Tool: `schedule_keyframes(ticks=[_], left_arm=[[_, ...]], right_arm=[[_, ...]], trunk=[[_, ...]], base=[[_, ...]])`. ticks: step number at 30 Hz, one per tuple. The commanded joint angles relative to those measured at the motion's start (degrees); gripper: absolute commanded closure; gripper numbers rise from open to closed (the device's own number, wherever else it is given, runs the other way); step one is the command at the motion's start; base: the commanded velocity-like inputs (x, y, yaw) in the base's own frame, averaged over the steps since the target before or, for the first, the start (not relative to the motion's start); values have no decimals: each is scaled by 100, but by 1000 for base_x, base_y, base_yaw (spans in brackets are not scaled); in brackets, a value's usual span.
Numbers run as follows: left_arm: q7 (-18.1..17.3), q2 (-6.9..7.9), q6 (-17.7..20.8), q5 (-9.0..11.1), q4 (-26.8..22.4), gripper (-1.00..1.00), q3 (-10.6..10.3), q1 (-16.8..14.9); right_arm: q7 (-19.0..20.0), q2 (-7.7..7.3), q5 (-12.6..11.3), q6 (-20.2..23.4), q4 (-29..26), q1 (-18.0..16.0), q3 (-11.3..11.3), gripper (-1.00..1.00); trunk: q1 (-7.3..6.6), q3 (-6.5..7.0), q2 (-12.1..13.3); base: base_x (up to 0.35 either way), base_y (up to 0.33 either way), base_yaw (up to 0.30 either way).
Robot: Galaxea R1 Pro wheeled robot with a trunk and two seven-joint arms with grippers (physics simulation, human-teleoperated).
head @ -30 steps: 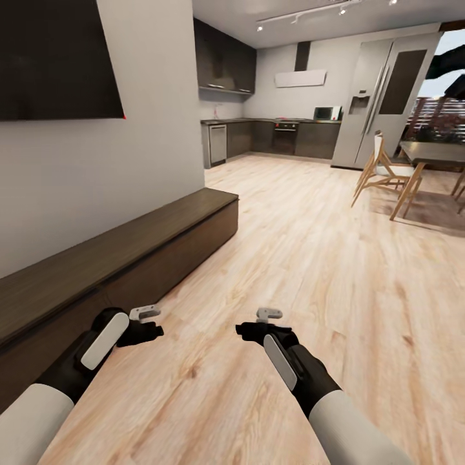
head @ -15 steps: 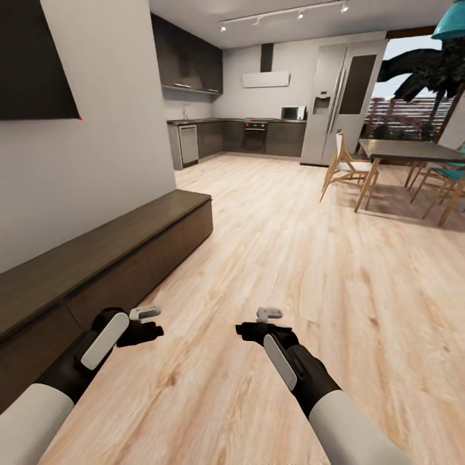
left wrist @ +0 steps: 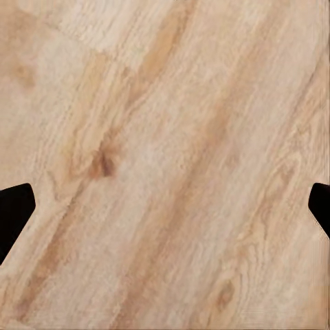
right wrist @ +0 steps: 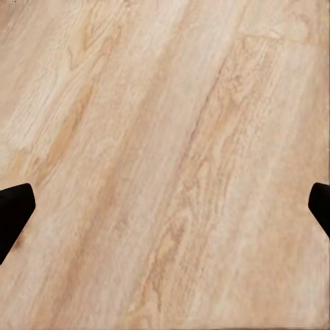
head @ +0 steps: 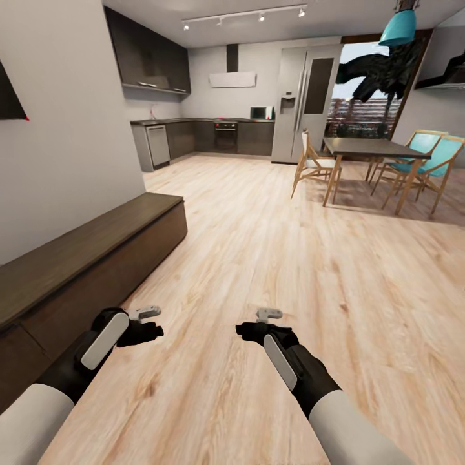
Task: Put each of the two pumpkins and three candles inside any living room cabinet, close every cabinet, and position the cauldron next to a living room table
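**A big room with a wood floor**

The light wood floor [head: 271, 258] runs far back to a kitchen (dark cupboards). The long brown cabinet [head: 97, 258] sits shut at the left. The left gripper [head: 143, 323] and right gripper [head: 261, 323] are wide open, holding nothing.

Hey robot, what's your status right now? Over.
Both pincers, left and right, open and empty over bare floor. Dark cabinet alongside at left, fronts closed. Dining table and chairs far ahead-right, path open.
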Motion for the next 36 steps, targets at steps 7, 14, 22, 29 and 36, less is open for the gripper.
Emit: schedule_keyframes(ticks=[7, 14, 22, 29, 36], left_arm=[[60, 7, 1, 62, -12, -100, -16, -5], [62, 7, -1, 58, -7, -100, -93, -2], [61, 7, -13, 62, 4, -100, -376, -8], [60, 7, -16, 58, 32, -100, -408, -9], [60, 7, -16, 58, 32, -100, -411, -8]], right_arm=[[-55, -1, -60, 12, -5, -4, 17, -100], [-55, -1, -60, 12, -5, -3, 17, -100], [-55, -1, -60, 12, -5, -3, 17, -100], [-55, -1, -60, 12, -4, -5, 3, -100], [-55, -9, -60, 20, 2, -4, -228, -100]], trunk=[[-1, -6, -2], [-1, -6, -2], [-1, -6, -2], [-1, -6, -2], [-1, -6, -2]], base=[[0, 0, -277], [0, 0, -278], [0, 0, -278], [0, 0, -279], [0, 0, -287]])
